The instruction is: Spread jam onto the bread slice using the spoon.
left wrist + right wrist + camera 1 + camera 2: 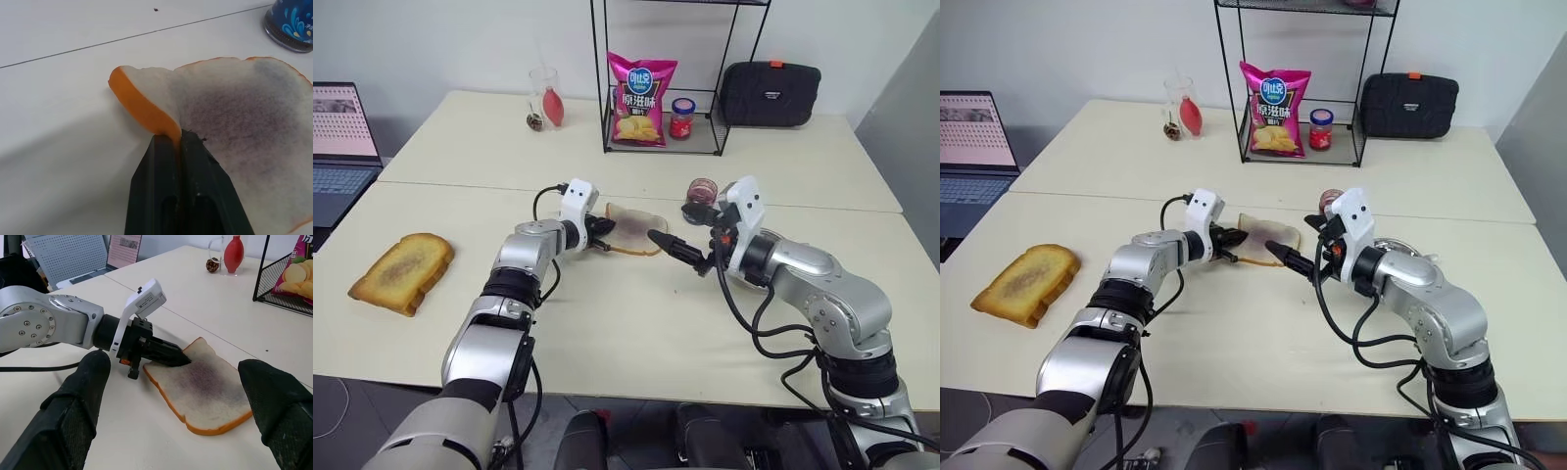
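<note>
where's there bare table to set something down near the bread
Bare tabletop lies between the toasted slice and the left gripper, and along the near edge. It is crowded at the bread slice, where both the left and the right gripper meet.

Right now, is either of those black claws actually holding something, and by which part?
The left gripper pinches the pale white bread slice by its tan crust edge; the right gripper holds nothing.
</note>
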You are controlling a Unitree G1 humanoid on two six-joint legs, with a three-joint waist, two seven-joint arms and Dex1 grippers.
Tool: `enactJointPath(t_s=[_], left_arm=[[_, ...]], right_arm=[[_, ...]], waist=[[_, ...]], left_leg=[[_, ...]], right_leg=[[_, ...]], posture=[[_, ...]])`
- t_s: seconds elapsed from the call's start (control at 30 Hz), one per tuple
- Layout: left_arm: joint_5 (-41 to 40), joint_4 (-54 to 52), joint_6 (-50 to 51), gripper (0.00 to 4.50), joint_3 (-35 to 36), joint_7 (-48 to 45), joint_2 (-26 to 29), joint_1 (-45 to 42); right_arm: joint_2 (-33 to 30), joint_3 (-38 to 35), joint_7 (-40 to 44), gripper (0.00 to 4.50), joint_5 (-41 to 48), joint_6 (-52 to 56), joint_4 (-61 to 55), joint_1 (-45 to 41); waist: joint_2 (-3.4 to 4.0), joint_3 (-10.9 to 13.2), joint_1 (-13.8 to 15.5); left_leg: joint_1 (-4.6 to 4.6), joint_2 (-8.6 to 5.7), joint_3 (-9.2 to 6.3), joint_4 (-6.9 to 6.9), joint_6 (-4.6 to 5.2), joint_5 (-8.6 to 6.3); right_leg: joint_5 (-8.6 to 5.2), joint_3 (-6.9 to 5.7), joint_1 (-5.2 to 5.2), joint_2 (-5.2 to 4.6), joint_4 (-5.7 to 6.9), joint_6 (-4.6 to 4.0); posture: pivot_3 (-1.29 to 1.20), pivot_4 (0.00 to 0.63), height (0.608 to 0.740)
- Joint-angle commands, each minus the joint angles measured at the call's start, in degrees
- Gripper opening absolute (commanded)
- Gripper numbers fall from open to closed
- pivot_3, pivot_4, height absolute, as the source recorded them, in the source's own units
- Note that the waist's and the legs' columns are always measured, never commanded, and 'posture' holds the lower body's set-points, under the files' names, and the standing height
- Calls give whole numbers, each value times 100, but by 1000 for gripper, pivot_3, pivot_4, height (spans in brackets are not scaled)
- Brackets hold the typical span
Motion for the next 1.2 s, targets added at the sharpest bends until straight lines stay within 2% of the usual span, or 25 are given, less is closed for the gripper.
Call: enactJointPath(t_s=[0.03, 0.23, 0.37, 0.4, 0.43, 0.57, 0.7, 0.87, 1.03, 1.2], left_arm=[[-132, -775, 554, 1201, 290, 63, 221, 340], [-233, -1810, 996, 2412, 471, 8, 513, 656], [8, -2213, 848, 3276, 282, -94, 804, 723], [50, -2293, 827, 3342, 233, -127, 847, 739], [74, -2379, 786, 3686, 191, -193, 882, 743], [21, -2859, -139, 4419, -27, -864, 876, 808], [-360, -3347, -278, 4419, -116, -1279, 449, 843], [-286, -3439, -863, 4419, -802, -2285, 251, 842], [-291, -2924, -1481, 4419, -1174, -3159, -32, 624], [-93, -2265, -2117, 4419, -1307, -3495, -254, 379]], right_arm=[[-46, -126, 21, 4500, 30, -93, -83, -44], [-231, -433, -71, 4500, 69, -15, -263, 315], [-337, -725, -175, 4500, 127, 4, -355, 552], [-354, -792, -189, 4500, 144, 8, -367, 589], [-382, -877, -204, 4500, 150, 10, -380, 636], [-443, -1279, -473, 4500, 64, 27, -449, 896], [-540, -1735, -633, 4500, 145, 96, -526, 1150], [-439, -2510, -1086, 4500, 482, 504, -885, 1510], [91, -3917, -1970, 4500, 1382, 1038, -1279, 1924], [503, -4776, -2632, 4500, 2366, 1216, -933, 2051]], waist=[[0, 0, -11], [0, 0, 5], [0, 0, 22], [0, 0, 25], [0, 0, 28], [0, 0, 52], [0, 0, 136], [3, -1, 146], [14, -8, 141], [18, -9, 119]], left_leg=[[0, 0, 0, 0, 0, 0], [1, 2, -2, 0, 0, 0], [0, -1, -1, 2, -1, 0], [0, -1, -1, 2, -1, 1], [1, -1, 0, 3, -1, 1], [2, -1, 0, 3, -1, 1], [1, -2, 6, 3, -1, 1], [3, -4, 5, 5, 0, 1], [6, -4, 2, 5, 1, 1], [7, -5, 1, 9, 4, 3]], right_leg=[[0, 0, 0, 0, 1, 0], [0, -3, 1, -1, 2, -1], [0, -2, 2, -3, 2, -1], [0, -1, 2, -3, 2, 0], [0, 0, 2, -3, 3, 0], [1, -1, 5, -3, 1, -2], [4, 3, 5, -6, -3, -8], [0, 5, 9, -5, -2, -1], [-2, 7, 10, -2, 2, 2], [-8, 9, 14, -2, 0, 12]], posture=[[0, 150, 740], [0, 150, 740], [0, 150, 740], [0, 150, 740], [0, 150, 740], [0, 150, 740], [0, 150, 740], [0, 150, 740], [0, 150, 740], [0, 150, 740]])
